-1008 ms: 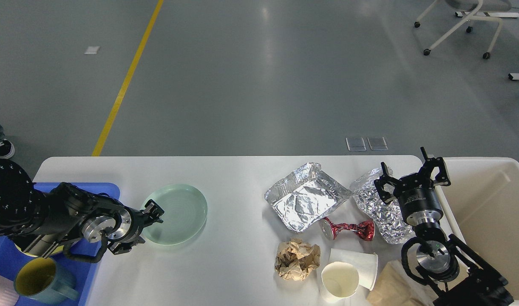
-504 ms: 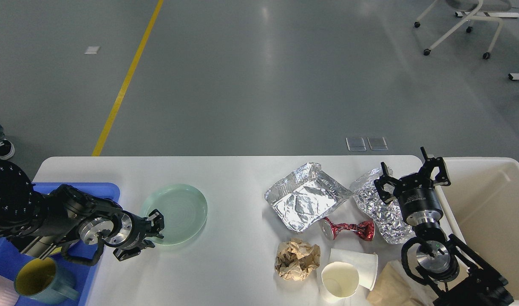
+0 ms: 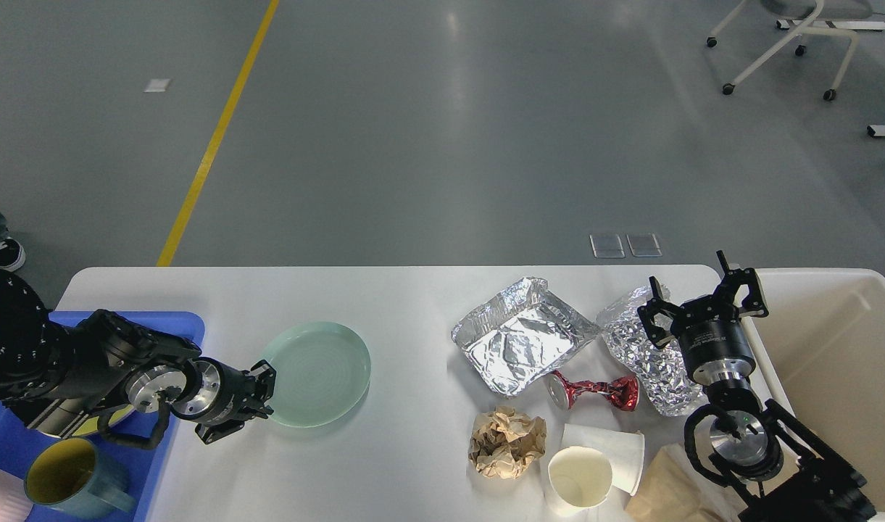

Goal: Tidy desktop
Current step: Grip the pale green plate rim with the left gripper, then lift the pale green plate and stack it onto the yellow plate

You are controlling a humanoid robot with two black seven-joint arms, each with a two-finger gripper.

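Arms: 2, black, both reaching in over the white counter. Left arm is lying low from the left edge, its left pincer pointing right and pinching the near-left rim of the pale green plate. Right arm is rising from the lower right corner, its right pincer standing with fingers spread, hovering over the crumpled foil wad beside the cream bin.

Partly hidden: blue tray under the left arm; mug and brown paper bag cut off at the bottom edge.

Counter: wide, smooth, rounded corners, filling the lower half of the view. It is carrying the plate at left-centre; at right, an open foil tray, a red foil wrapper, a brown paper ball and 2 white paper cups lying together.
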